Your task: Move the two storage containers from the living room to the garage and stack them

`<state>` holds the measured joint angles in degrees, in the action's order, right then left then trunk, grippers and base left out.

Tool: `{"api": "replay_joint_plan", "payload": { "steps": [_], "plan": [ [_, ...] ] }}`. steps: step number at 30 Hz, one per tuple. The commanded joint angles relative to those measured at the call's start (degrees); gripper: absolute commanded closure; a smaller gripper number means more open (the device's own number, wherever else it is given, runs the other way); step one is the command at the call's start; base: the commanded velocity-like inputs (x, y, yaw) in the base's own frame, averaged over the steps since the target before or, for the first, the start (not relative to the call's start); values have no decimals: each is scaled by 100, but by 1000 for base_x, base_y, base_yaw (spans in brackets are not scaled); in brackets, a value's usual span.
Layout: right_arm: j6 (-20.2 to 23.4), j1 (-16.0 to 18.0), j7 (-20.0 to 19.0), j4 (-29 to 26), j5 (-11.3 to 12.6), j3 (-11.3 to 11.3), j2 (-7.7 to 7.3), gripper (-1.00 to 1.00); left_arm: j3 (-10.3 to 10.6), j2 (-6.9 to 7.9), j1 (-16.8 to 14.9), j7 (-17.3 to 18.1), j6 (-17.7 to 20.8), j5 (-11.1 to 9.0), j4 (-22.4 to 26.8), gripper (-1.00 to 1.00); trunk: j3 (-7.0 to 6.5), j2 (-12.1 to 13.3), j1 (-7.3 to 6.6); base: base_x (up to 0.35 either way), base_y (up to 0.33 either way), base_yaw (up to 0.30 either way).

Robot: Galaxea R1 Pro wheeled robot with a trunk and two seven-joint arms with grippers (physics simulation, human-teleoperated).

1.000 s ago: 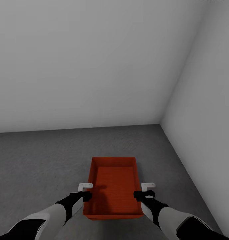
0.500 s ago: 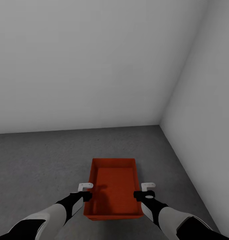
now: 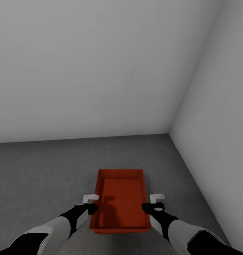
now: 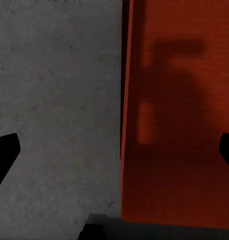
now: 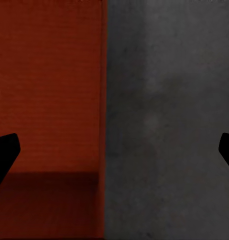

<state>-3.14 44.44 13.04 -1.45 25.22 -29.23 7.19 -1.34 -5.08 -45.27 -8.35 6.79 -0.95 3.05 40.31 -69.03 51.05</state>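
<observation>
Head view, orange-red containers stacked on grey floor (image 3: 40, 170), both fingers spread

stacked containers on floor (image 3: 43, 166), near right-hand wall corner | left gripper (image 3: 90, 197) over left wall | right gripper (image 3: 157, 196) over right wall

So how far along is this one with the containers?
Done: two containers look stacked on the grey floor near the white walls. In hand: left pincer and right pincer are open, each straddling a side wall of the top one. Left: drawing the open pincers away.
</observation>
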Motion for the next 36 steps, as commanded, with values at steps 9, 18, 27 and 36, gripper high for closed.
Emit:
{"api": "replay_joint_plan", "payload": {
  "steps": [9,18,27,36],
  "plan": [
    [-41,3,23,5,56,-48,-6,-100,-10,-2,-2,-13,38,-10,11,-100,-158,360,-198,0,0,0],
    [-68,3,18,21,61,-48,-8,-100,-10,-20,-5,-27,33,-10,-5,-100,-302,681,-374,0,0,0],
    [-81,3,24,22,54,-48,-7,-100,-10,-15,-5,13,25,-10,-6,-100,-302,681,-374,0,0,0],
    [-82,3,32,22,57,-48,-8,-100,-15,5,0,19,63,-32,4,-100,-302,681,-374,-78,0,0]
  ]
}}
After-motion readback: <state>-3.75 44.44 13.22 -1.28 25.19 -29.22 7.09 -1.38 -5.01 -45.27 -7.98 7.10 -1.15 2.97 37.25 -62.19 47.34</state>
